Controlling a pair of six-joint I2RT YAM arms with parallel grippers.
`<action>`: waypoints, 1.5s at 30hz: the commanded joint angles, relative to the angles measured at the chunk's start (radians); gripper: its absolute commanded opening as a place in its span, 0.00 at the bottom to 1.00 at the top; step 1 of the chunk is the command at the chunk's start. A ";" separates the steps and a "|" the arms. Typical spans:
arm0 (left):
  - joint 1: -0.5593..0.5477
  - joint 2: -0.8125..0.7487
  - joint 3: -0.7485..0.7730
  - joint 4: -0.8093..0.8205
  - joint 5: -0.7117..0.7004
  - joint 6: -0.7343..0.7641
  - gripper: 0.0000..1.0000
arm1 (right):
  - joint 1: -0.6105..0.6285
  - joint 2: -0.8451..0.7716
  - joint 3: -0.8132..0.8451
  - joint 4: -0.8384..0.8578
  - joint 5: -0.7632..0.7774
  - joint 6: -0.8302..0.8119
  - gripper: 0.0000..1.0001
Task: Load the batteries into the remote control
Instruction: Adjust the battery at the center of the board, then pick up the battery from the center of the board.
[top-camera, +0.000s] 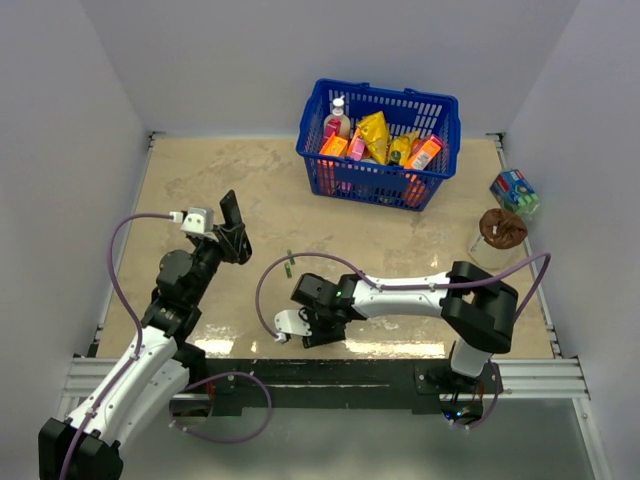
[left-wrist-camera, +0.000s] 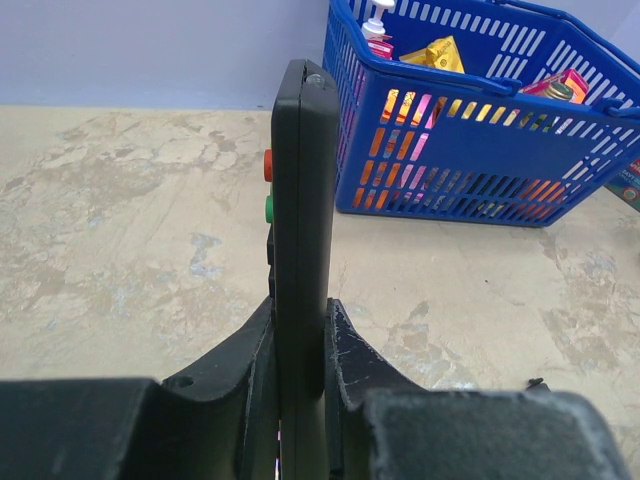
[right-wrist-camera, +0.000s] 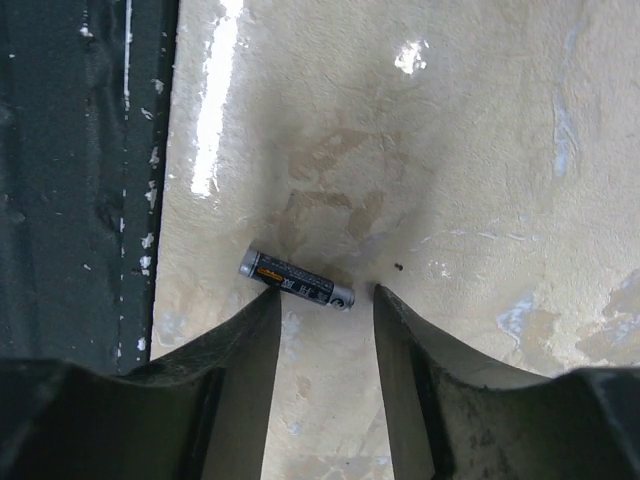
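Observation:
My left gripper (top-camera: 236, 243) is shut on the black remote control (top-camera: 231, 211) and holds it upright above the left part of the table. In the left wrist view the remote (left-wrist-camera: 301, 180) stands edge-on between the fingers (left-wrist-camera: 300, 310), with an orange and a green button on its left side. My right gripper (top-camera: 312, 332) is open and points down near the front edge. In the right wrist view a dark battery (right-wrist-camera: 290, 276) with silver ends lies on the table just beyond the gripper's (right-wrist-camera: 326, 292) tips, touching the left one. Two small green batteries lie between the arms.
A blue basket (top-camera: 372, 180) of packaged goods stands at the back centre-right, also in the left wrist view (left-wrist-camera: 470, 170). A brown object (top-camera: 502, 228) and a green-blue box (top-camera: 515, 190) sit at the right edge. The black front rail (right-wrist-camera: 70, 180) runs beside the dark battery.

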 joint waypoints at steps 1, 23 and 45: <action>0.005 -0.010 0.006 0.052 -0.013 0.016 0.00 | 0.017 0.041 -0.009 -0.030 -0.042 -0.109 0.50; 0.005 -0.006 0.006 0.048 -0.012 0.017 0.00 | 0.046 0.153 0.061 -0.070 -0.108 -0.027 0.00; 0.005 -0.023 -0.018 0.068 0.016 -0.040 0.00 | -0.206 0.193 0.053 0.091 0.426 0.880 0.07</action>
